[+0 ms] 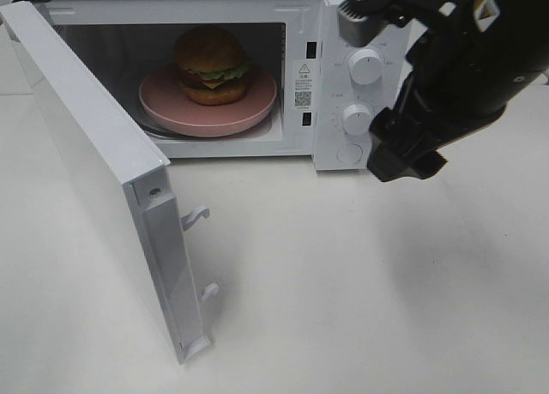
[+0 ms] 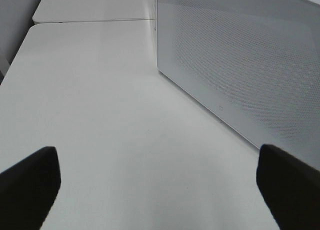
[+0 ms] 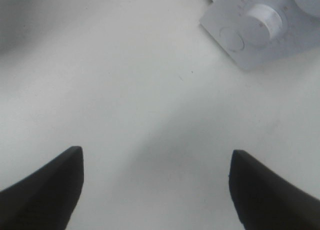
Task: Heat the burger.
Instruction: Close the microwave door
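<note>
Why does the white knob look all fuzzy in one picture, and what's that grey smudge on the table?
Right wrist view: the knob is soft and washed out, out of focus. Exterior high view: the smudge is a faint shadow on the table under the right arm; the burger sits in the dimmer microwave. Left wrist view: the black fingertips blur at the edges.
</note>
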You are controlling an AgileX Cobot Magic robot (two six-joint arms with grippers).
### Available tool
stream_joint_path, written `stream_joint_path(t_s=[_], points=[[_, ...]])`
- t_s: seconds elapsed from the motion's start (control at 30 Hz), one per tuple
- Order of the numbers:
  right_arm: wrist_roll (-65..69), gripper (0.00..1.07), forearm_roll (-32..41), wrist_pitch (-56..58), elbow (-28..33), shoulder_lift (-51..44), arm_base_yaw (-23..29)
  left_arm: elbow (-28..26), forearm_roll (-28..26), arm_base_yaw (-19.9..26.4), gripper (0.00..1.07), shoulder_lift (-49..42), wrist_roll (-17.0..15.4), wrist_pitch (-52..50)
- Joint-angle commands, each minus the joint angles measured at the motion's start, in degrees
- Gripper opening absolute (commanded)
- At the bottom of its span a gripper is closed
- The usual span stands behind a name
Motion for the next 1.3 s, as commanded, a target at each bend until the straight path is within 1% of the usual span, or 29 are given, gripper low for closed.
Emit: stream_joint_path(t_s=[0.03, 0.07, 0.1, 0.13, 0.17, 0.2, 0.27, 0.37, 0.5, 0.53, 0.57, 0.67, 0.73, 0.77, 0.83, 0.93, 1.03, 1.07, 1.1, 1.13, 1.17, 1.2, 1.23, 1.27, 1.3], points=[[3.5, 0.76, 1.15, 5.84, 0.29, -3.32, -4.53, 0.23, -0.23, -0.23, 1.0, -1.32, -0.23, -0.57], [4.24, 0.76, 1.15, 6.82, 0.29, -3.84, -5.9, 0.23, -0.23, -0.23, 1.0, -1.32, -0.23, -0.57], [4.24, 0.76, 1.15, 6.82, 0.29, -3.84, -5.9, 0.23, -0.23, -0.23, 1.0, -1.32, -0.23, -0.57], [6.7, 0.76, 1.15, 8.59, 0.29, -4.93, -8.88, 0.23, -0.23, -0.23, 1.0, -1.32, -0.23, -0.57], [7.45, 0.76, 1.2, 9.28, 0.29, -5.27, -10.03, 0.23, -0.23, -0.23, 1.0, -1.32, -0.23, -0.57], [7.45, 0.76, 1.2, 9.28, 0.29, -5.27, -10.03, 0.23, -0.23, -0.23, 1.0, -1.32, -0.23, -0.57], [9.68, 0.76, 1.15, 13.35, 0.29, -7.73, -15.53, 0.23, -0.23, -0.23, 1.0, -1.32, -0.23, -0.57], [10.6, 0.76, 0.97, 15.24, 0.46, -9.34, -17.02, 0.23, -0.23, -0.23, 1.0, -1.32, -0.23, -0.57], [11.23, 0.76, 0.29, 16.44, 2.81, -13.06, -17.19, 0.23, -0.23, -0.23, 1.0, -1.32, -0.23, -0.57], [11.4, 0.76, 0.29, 16.56, 3.78, -14.15, -17.19, 0.23, -0.23, -0.23, 1.0, -1.32, -0.23, -0.57], [11.92, 0.76, 0.17, 16.73, 6.19, -16.39, -17.19, 0.23, -0.23, -0.23, 1.0, -1.32, -0.23, -0.57], [12.03, 0.76, 0.17, 16.73, 7.45, -17.7, -17.19, 0.23, -0.23, -0.23, 1.0, -1.32, -0.23, -0.57], [12.43, 0.76, 0.17, 16.67, 11.46, -22.75, -17.19, 0.23, -0.23, -0.23, 1.0, -1.32, -0.23, -0.57], [12.43, 0.76, 0.17, 16.67, 11.46, -22.75, -17.19, 0.23, -0.23, -0.23, 1.0, -1.32, -0.23, -0.57], [12.43, 0.76, 0.17, 16.27, 14.27, -26.36, -17.19, 0.23, -0.23, -0.23, 1.0, -1.32, -0.23, -0.57], [12.43, 0.76, 0.17, 15.99, 14.9, -27.62, -17.19, 0.23, -0.23, -0.23, 1.0, -1.32, -0.23, -0.57], [12.43, 0.76, 0.06, 15.64, 18.45, -33.75, -17.19, 0.23, -0.23, -0.23, 1.0, -1.32, -0.23, -0.57], [12.43, 0.76, 0.06, 15.64, 18.45, -33.75, -17.19, 0.23, -0.23, -0.23, 1.0, -1.32, -0.23, -0.57], [12.43, 0.76, -0.11, 15.58, 19.88, -37.41, -17.19, 0.23, -0.23, -0.23, 1.0, -1.32, -0.23, -0.57], [12.43, 0.76, -0.11, 15.58, 19.88, -37.41, -17.19, 0.23, -0.23, -0.23, 1.0, -1.32, -0.23, -0.57], [12.43, 0.76, -0.17, 15.53, 20.51, -39.36, -17.19, 0.23, -0.23, -0.23, 1.0, -1.32, -0.23, -0.57], [12.49, 0.76, -0.52, 15.13, 21.72, -43.37, -17.65, 0.23, -0.23, -0.23, 1.0, -1.32, -0.23, -0.57], [12.49, 0.76, -0.52, 15.13, 21.72, -43.37, -17.65, 0.23, -0.23, -0.23, 1.0, -1.32, -0.23, -0.57], [12.49, 0.76, -0.46, 14.95, 22.17, -44.98, -18.11, 0.23, -0.23, -0.23, 1.0, -1.32, -0.23, -0.57], [12.49, 0.76, -0.34, 14.21, 23.09, -48.53, -20.0, 0.23, -0.23, -0.23, 1.0, -1.32, -0.23, -0.57]])
